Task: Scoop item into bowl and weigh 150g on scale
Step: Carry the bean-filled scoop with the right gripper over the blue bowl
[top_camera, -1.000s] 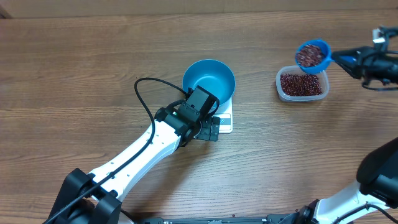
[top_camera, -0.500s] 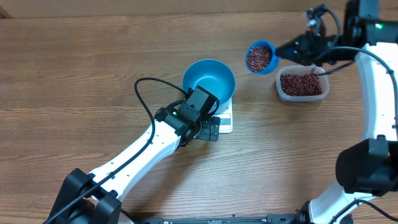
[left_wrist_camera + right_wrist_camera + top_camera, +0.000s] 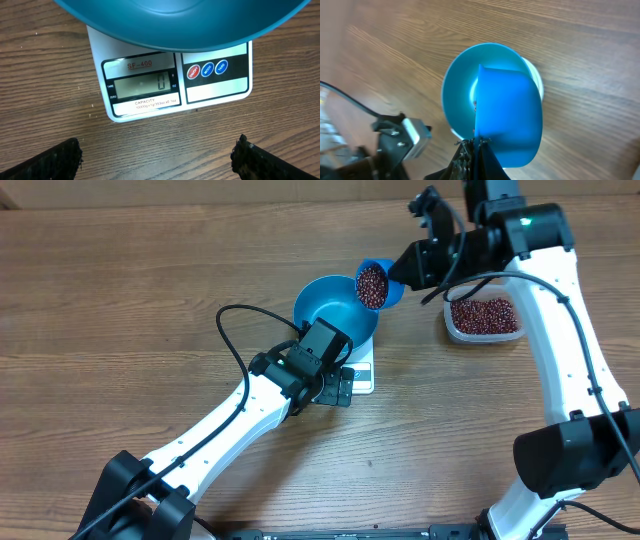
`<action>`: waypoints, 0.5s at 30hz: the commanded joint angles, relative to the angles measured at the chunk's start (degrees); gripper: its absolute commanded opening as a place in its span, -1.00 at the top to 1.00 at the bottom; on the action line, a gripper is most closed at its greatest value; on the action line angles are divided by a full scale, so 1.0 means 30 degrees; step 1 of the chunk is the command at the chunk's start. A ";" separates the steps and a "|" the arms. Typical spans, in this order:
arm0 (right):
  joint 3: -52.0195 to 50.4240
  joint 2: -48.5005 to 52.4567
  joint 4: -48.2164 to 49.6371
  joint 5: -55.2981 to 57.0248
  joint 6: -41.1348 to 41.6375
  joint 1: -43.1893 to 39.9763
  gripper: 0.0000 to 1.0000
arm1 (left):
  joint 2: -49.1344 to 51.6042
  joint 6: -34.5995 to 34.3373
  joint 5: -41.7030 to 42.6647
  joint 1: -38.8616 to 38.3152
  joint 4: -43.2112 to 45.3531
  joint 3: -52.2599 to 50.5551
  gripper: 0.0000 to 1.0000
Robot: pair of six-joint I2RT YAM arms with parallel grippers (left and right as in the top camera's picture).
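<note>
The blue bowl [image 3: 335, 308] stands on the white scale [image 3: 362, 372], and its inside shows plain blue. In the left wrist view the scale [image 3: 175, 85] reads 0 under the bowl [image 3: 180, 22]. My right gripper [image 3: 412, 268] is shut on the handle of a small blue scoop [image 3: 378, 283]. The scoop is heaped with red-brown beans [image 3: 372, 284] and tilts over the bowl's right rim. From the right wrist view the scoop's back [image 3: 510, 120] covers part of the bowl [image 3: 460, 90], with my gripper [image 3: 479, 145] clamped on the handle. My left gripper [image 3: 338, 385] rests open in front of the scale, holding nothing [image 3: 160, 155].
A clear plastic tub [image 3: 484, 317] full of beans sits to the right of the bowl. A black cable [image 3: 232, 330] loops from the left arm over the wooden table [image 3: 120, 300]. The right arm reaches in from the right side.
My right arm has carried the loaded scoop leftwards from above the tub to the bowl's right rim and tipped it toward the bowl. The left arm has not moved.
</note>
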 commanded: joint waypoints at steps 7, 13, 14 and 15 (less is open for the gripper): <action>0.0503 -0.0291 0.1064 0.4991 -0.1304 0.2375 0.93 | 0.0095 0.0233 0.0197 0.0051 0.0087 -0.0197 -0.99; 0.0488 -0.0291 0.1909 0.5056 -0.2324 0.3410 0.93 | 0.0095 0.0233 0.0197 0.0051 0.0087 -0.0197 -0.99; 0.0488 -0.0291 0.2120 0.5187 -0.2404 0.3534 0.93 | 0.0095 0.0233 0.0197 0.0051 0.0095 -0.0204 -0.99; 0.0488 -0.0291 0.2244 0.5260 -0.2550 0.3606 0.93 | 0.0095 0.0233 0.0197 0.0051 0.0095 -0.0204 -0.99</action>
